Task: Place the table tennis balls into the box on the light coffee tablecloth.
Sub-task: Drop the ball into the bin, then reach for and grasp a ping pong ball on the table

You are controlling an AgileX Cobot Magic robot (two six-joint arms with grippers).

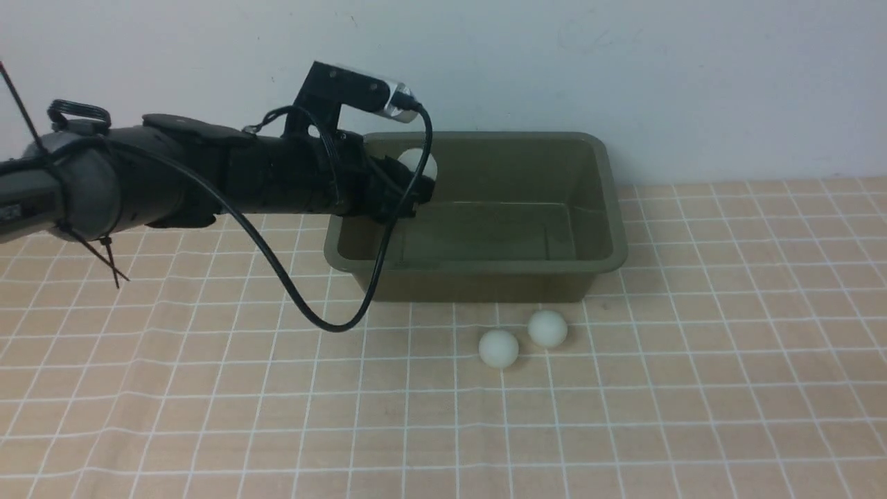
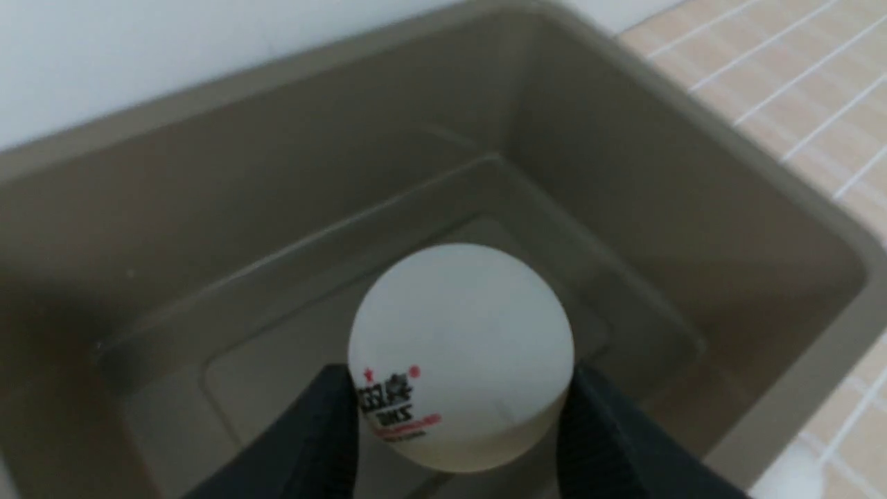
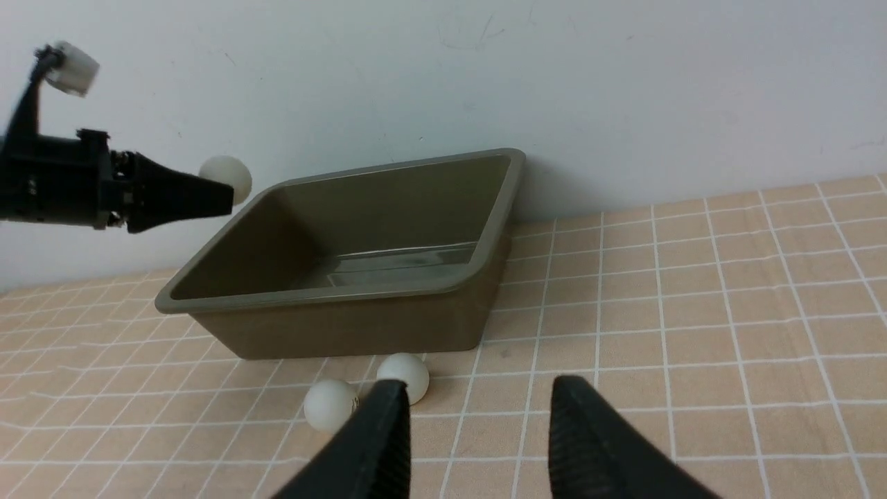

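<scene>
Left wrist view – left gripper [image 2: 461, 378] clamped on printed table tennis ball [image 2: 461, 319] above box [image 2: 624, 173] – right gripper [image 3: 478, 423] jaws apart

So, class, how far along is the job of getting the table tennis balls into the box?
Done: nothing yet, the box is empty. In hand: the left gripper holds the marked ball above the box. Left: release it, then collect the left ball and right ball from the tablecloth in front of the box.

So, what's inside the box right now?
Only bare floor shows inside the box; no ball is seen resting there. The left pincer holds a table tennis ball over its left end. That ball and the arm cover some floor beneath.
</scene>
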